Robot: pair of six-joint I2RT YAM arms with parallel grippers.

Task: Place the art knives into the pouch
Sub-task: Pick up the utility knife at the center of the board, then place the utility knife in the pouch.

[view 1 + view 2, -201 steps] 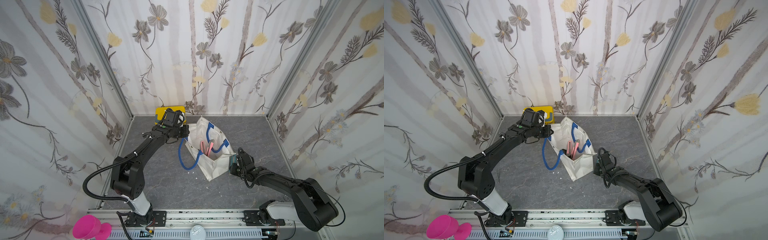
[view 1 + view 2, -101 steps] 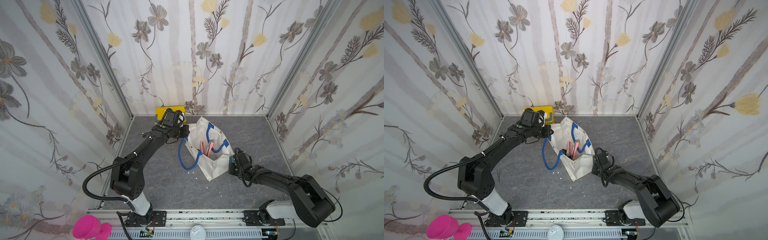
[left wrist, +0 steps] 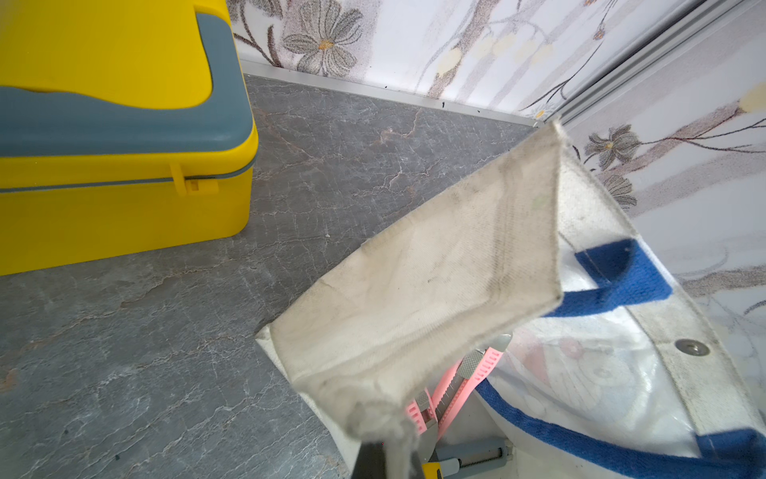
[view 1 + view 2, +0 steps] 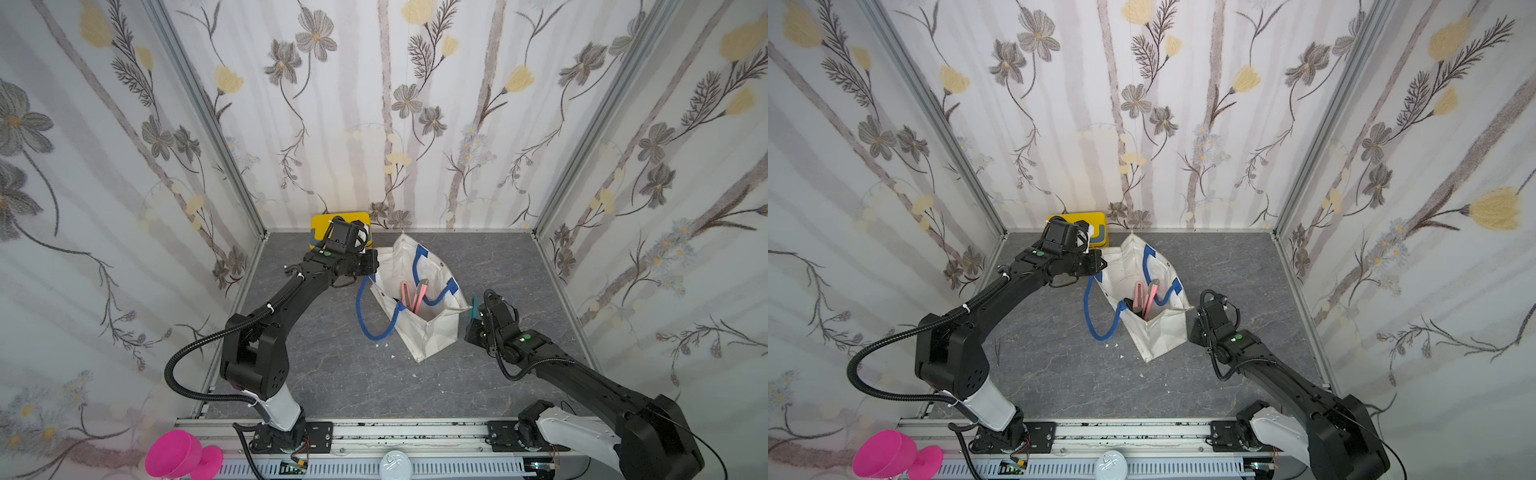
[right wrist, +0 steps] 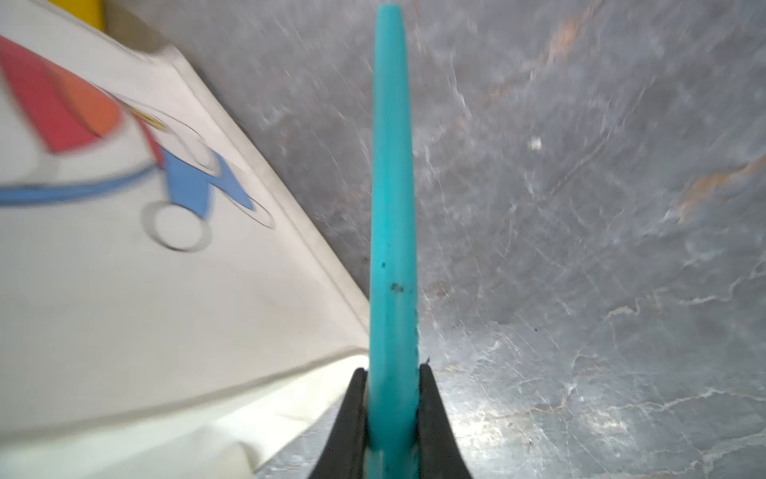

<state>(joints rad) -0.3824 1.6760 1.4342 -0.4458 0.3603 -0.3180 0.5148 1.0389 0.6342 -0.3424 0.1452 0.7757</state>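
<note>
Left gripper: pinched shut on the rim of the pouch, whose mouth gapes upward.
Right gripper: clamped on the teal art knife.
Teal art knife: outside the pouch, just beside its side wall.
Inside pouch: pink knives.

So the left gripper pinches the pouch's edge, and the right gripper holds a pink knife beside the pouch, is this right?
Not quite: the right gripper holds a teal knife, not a pink one; the right wrist view shows it. The pink knives are inside the pouch. The rest holds: the left gripper pinches the pouch's edge.
</note>
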